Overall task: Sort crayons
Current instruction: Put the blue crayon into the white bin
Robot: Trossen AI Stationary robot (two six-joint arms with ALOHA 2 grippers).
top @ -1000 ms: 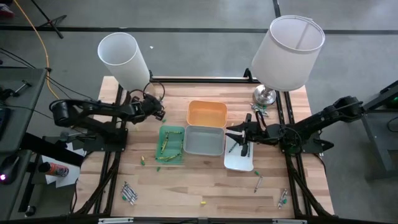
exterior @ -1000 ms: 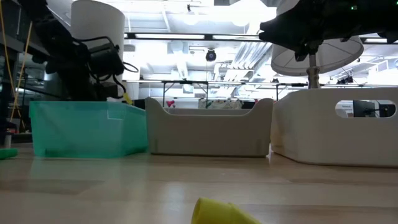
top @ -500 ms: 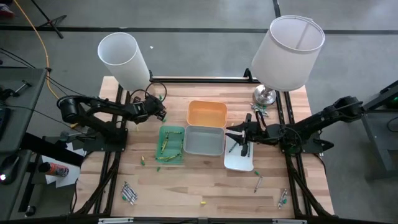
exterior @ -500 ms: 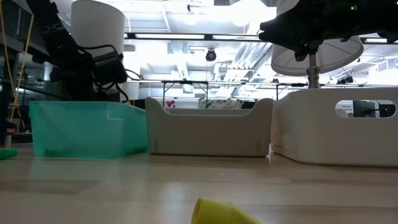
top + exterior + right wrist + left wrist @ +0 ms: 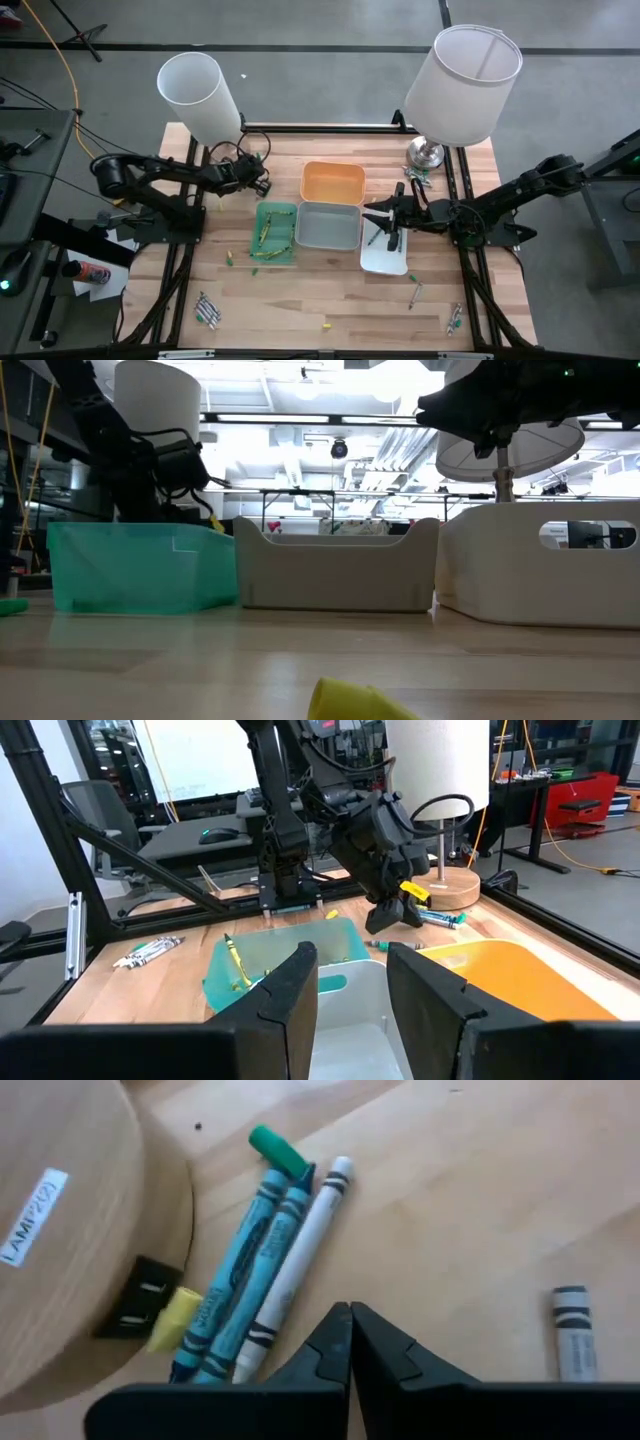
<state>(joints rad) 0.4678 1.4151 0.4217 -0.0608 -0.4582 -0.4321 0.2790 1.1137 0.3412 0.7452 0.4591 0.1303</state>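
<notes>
L gripper point(image 5: 262, 184) hangs over the desk point(image 5: 300, 310) near the far L corner, between the L lamp's wooden base point(image 5: 70, 1230) and the orange tray point(image 5: 333, 183); fingers pressed together, and left wrist view shows nothing pinched at the tips. Left wrist view: under that gripper, beside the lamp base, lie two teal crayons point(image 5: 235, 1305), a white crayon point(image 5: 300, 1270), a green crayon point(image 5: 277, 1150) and a yellow stub point(image 5: 173, 1318), the teal and white ones side by side and touching; a grey crayon point(image 5: 574, 1335) lies apart from that group. R gripper point(image 5: 392, 222) sits above the white tray point(image 5: 384, 260), fingers partly spread w/ a visible gap, nothing seen between them in right wrist view. Trays in a cluster mid-desk: green tray point(image 5: 275, 232) to the L, holding several yellow/green crayons point(image 5: 266, 232); grey tray point(image 5: 328, 226) in the middle, touching the orange tray behind it; white tray to the R. A dark crayon point(image 5: 375, 237) shows in the white tray just by the R gripper. Loose crayons on the desk: small bundle near front L point(image 5: 208, 310), one yellow piece at the front edge point(image 5: 326, 325), a few near front R point(image 5: 452, 318), one just off the white tray's front point(image 5: 415, 291), green bits by the green tray's front L corner point(image 5: 230, 259). More crayons by the R lamp's metal base point(image 5: 424, 153). Low view: yellow crayon tip point(image 5: 350, 700) close to the camera, green, grey and white trays in a row behind it.
</notes>
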